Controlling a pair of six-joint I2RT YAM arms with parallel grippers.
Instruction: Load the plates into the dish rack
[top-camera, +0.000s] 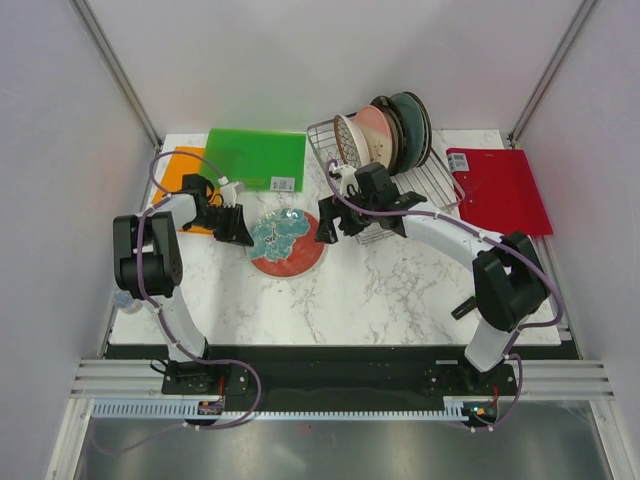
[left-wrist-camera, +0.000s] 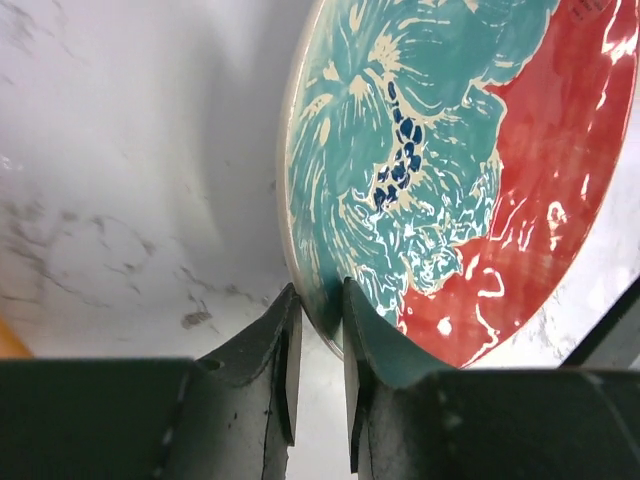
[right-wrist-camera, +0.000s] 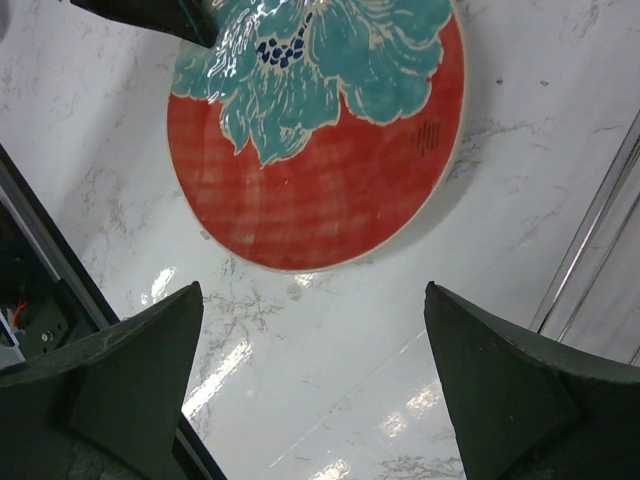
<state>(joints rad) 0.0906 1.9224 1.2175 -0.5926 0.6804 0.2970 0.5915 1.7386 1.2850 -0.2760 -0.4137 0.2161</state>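
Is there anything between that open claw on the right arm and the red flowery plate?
Nothing. In the right wrist view, only a bare strip of marble table separates the open right gripper from the red plate.

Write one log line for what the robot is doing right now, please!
left hand: shut on red plate rim | right hand: open, near red plate | dish rack: holds other plates
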